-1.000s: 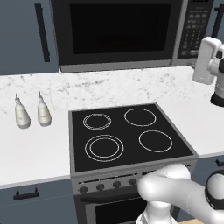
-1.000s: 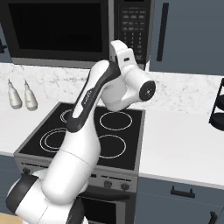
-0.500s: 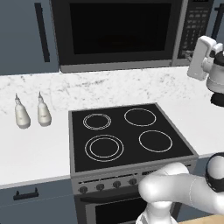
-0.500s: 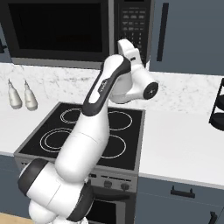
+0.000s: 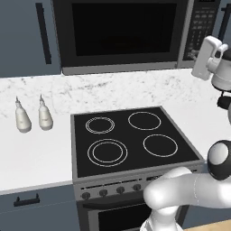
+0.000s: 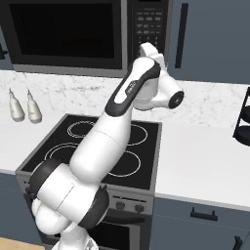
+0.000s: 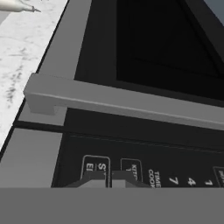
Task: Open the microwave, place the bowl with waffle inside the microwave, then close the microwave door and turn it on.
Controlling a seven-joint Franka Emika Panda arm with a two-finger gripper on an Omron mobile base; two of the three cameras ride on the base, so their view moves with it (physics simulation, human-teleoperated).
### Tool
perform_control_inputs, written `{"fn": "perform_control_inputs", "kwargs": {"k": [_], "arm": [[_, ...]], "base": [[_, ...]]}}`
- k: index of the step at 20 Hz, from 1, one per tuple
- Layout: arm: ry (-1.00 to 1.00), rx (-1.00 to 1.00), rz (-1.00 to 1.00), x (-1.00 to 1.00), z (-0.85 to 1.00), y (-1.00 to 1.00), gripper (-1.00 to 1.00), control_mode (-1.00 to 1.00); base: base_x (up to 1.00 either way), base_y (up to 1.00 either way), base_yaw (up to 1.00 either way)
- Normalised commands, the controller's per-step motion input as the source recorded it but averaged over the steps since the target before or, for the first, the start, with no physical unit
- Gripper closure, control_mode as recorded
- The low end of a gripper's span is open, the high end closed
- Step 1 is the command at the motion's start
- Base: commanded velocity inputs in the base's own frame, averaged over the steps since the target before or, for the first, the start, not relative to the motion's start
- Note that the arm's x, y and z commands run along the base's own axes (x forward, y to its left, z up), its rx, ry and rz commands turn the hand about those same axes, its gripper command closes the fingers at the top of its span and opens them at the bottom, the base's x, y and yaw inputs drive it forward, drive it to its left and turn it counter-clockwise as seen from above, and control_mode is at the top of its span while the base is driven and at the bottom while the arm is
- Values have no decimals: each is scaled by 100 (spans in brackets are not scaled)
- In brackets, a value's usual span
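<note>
Since earlier, my tool [image 7: 108, 178] has advanced, closed and empty, to the microwave [image 5: 135, 34] keypad [image 7: 144, 173]; door shut, start-press pending.

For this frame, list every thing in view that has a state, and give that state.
microwave door: closed, flush with the front.
microwave: window dark, inside hidden.
gripper: shut, tips at the keypad buttons, holding nothing.
cooktop: four rings, nothing on them.
two bottles: upright on the counter.

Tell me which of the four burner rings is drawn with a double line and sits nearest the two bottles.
The back-left ring: a double circle, the smaller one, at the cooktop's far corner on the side of the bottles. The front-left ring is double too, but larger.
</note>
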Motion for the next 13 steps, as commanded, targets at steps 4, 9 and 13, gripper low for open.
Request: {"fn": "perform_control_inputs", "kwargs": {"k": [4,9,13], "arm": [[-2,0,0,38,-7,0,100,-100],[-19,2,0,-58,0,-14,100,-100],[-14,0,0,-100,-31,-2,100,-100]], "base": [[0,0,0],[0,0,0],[0,0,0]]}}
